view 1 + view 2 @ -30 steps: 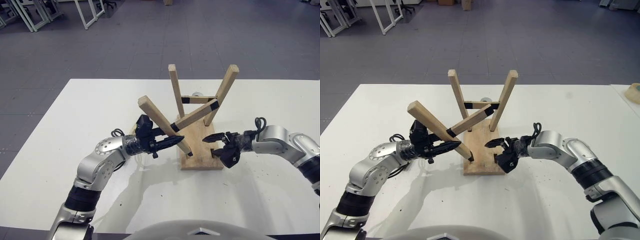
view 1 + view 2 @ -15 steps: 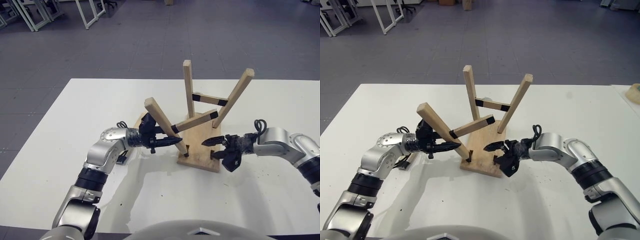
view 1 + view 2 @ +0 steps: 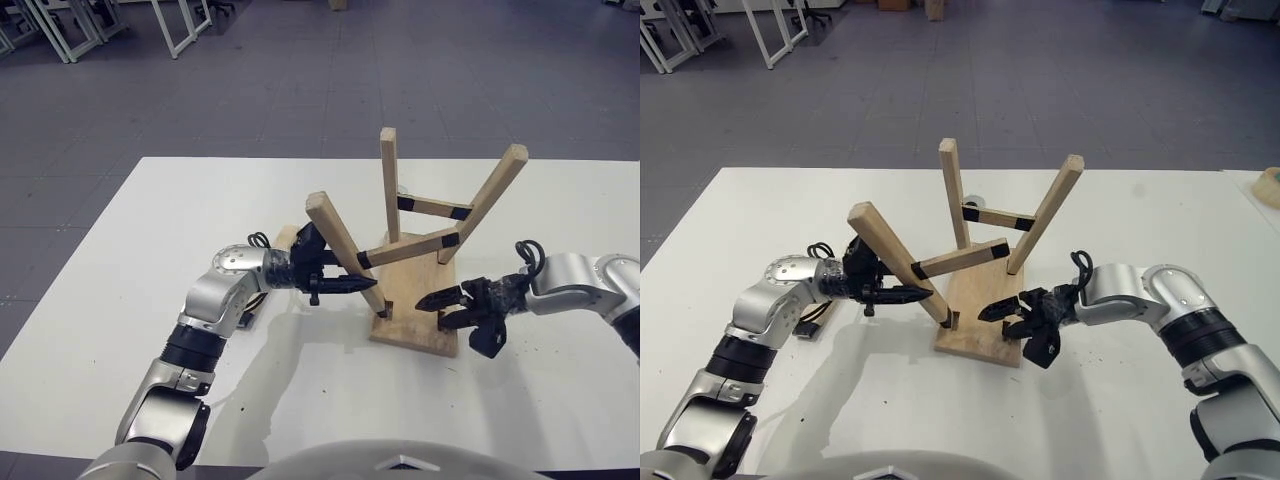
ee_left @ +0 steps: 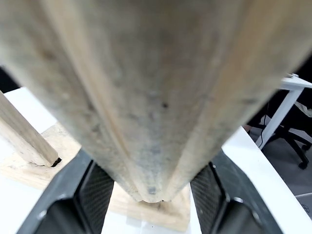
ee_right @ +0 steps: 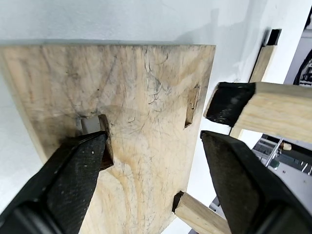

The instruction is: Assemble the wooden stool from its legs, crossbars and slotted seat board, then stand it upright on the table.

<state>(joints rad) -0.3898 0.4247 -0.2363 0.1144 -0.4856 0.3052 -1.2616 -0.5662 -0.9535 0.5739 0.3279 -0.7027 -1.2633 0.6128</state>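
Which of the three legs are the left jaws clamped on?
The leaning near leg, closest to the robot; the two far legs stand untouched.

**Blurred, blocked and cut off**

In my left wrist view the stool leg (image 4: 156, 97) sits so close it blurs, and it hides most of the seat board (image 4: 24, 170). A small grey thing (image 3: 971, 203) beyond the seat board is too small to name. My left arm (image 3: 215, 300) half hides something dark (image 3: 247, 314) on the table (image 3: 150, 230). A pale object (image 3: 1270, 187) is cut off at the right edge.
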